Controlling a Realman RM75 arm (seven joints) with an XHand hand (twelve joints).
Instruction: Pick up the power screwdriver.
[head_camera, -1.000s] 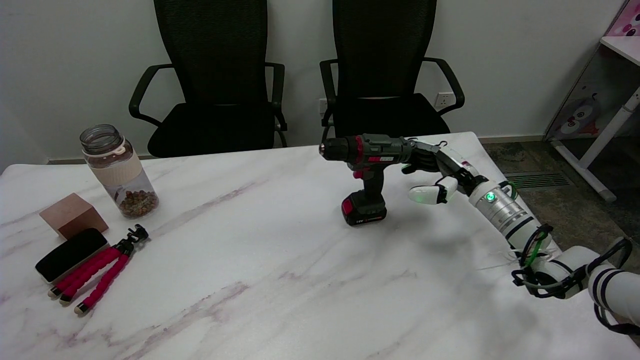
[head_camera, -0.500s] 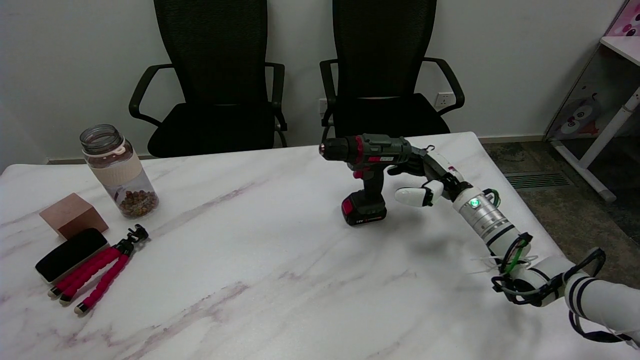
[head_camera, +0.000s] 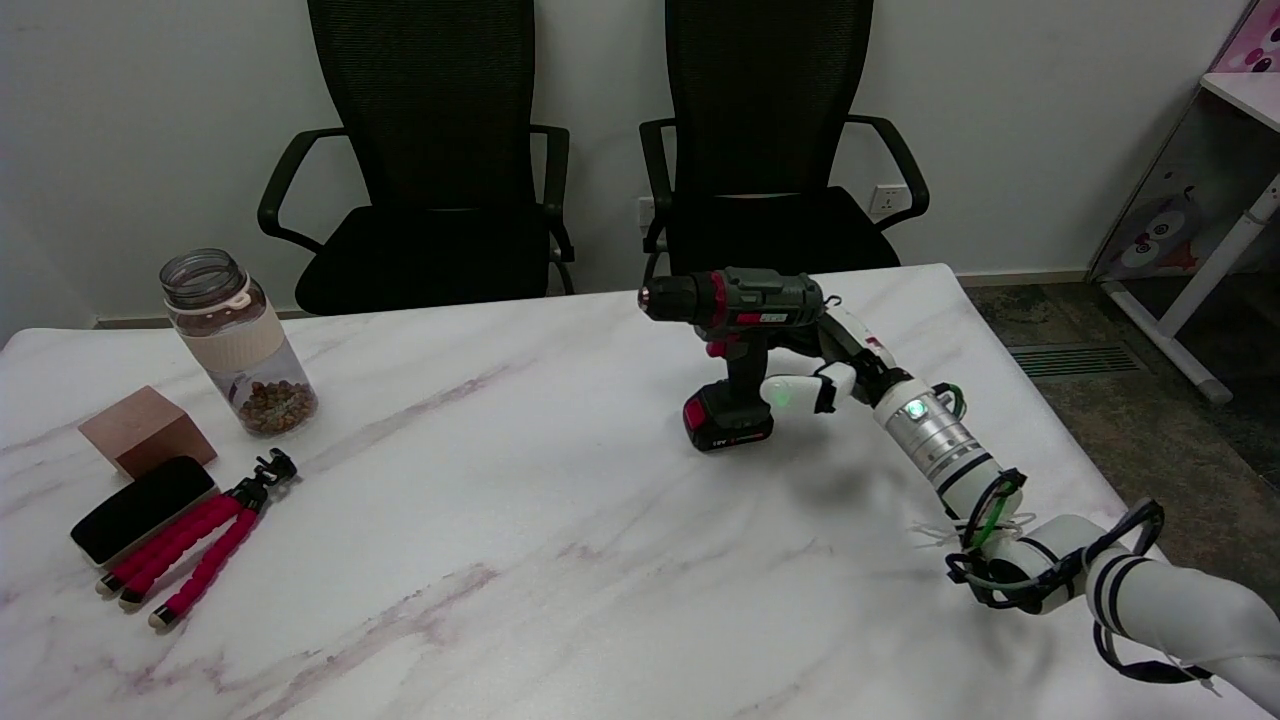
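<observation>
The power screwdriver (head_camera: 741, 300), dark grey with red trim, stands upright on its black-and-red battery base (head_camera: 728, 421) at the back right of the marble table (head_camera: 520, 520). Its chuck points left. My right hand (head_camera: 828, 366) reaches in from the right at the height of the screwdriver's grip. The white thumb (head_camera: 787, 392) lies in front of the grip, just right of it, and the dark fingers (head_camera: 815, 338) sit under the rear of the tool's body. Fingers and thumb are apart, on either side of the grip without clasping it.
At the left stand a clear jar (head_camera: 235, 342) with brown bits, a wooden block (head_camera: 145, 430), a black case (head_camera: 140, 508) and a red-legged tripod (head_camera: 200, 555). Two black office chairs (head_camera: 770, 130) stand behind the table. The table's right edge runs close behind my forearm (head_camera: 945, 455).
My right hand has moved left, from beside the screwdriver's rear end to its grip, with the thumb now in front of the grip. The screwdriver has not moved.
</observation>
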